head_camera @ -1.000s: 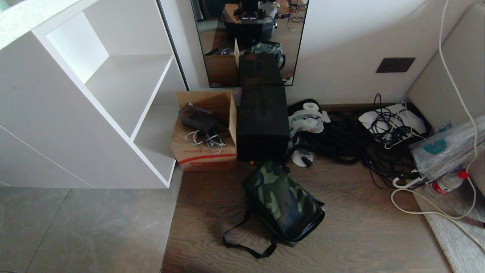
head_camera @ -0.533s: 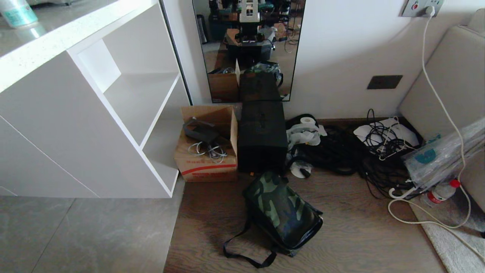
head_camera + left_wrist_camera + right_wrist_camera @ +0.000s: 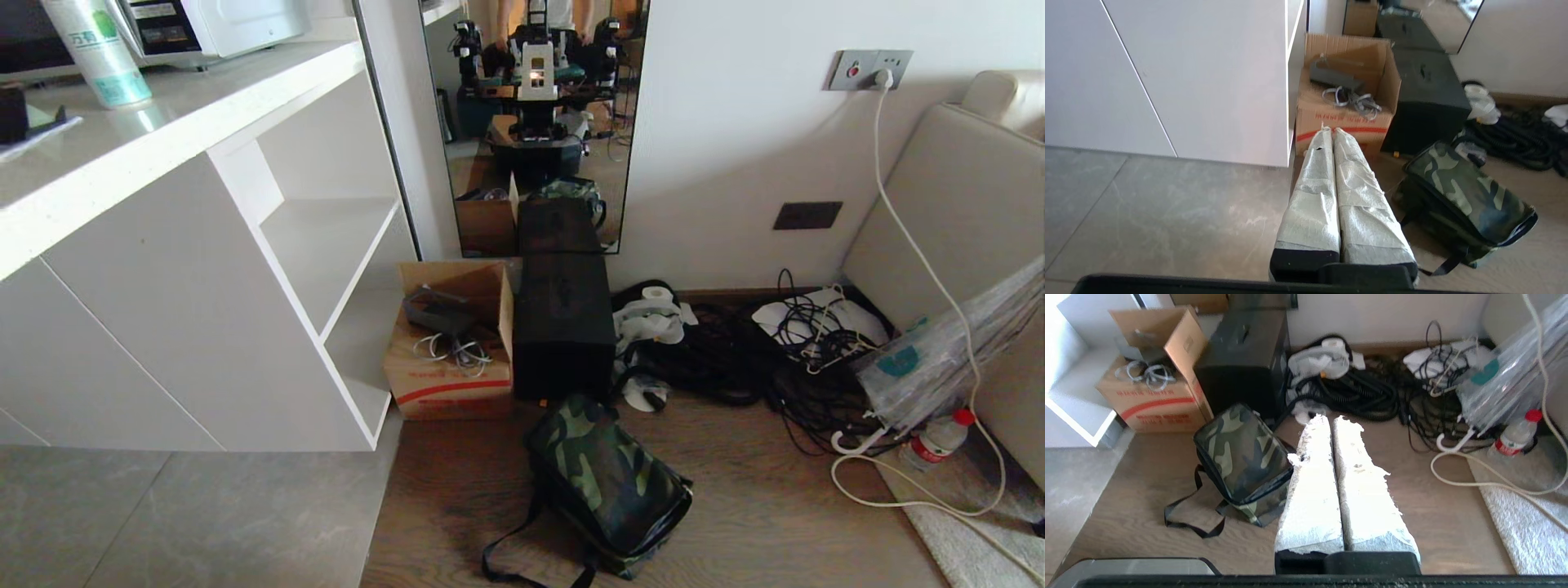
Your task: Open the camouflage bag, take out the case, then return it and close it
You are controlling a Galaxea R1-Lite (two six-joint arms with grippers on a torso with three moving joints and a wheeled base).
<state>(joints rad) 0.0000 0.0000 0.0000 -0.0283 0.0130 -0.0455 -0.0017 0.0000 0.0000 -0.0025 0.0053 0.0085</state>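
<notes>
Head view: camouflage bag (image 3: 606, 487) lies zipped on the wood floor, just in front of the tall black box (image 3: 563, 325) & cardboard box (image 3: 451, 353); no arms visible, case not visible.

L wrist view: left gripper (image 3: 1329, 131) pressed shut, empty, well off the bag.

R wrist view: right gripper (image 3: 1326, 418) shut too, empty. Best approach, imo: get low, find the zip pull first.

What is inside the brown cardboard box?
The open cardboard box holds a dark grey flat device on top and coiled pale cables. Anything beneath them is covered.
</notes>
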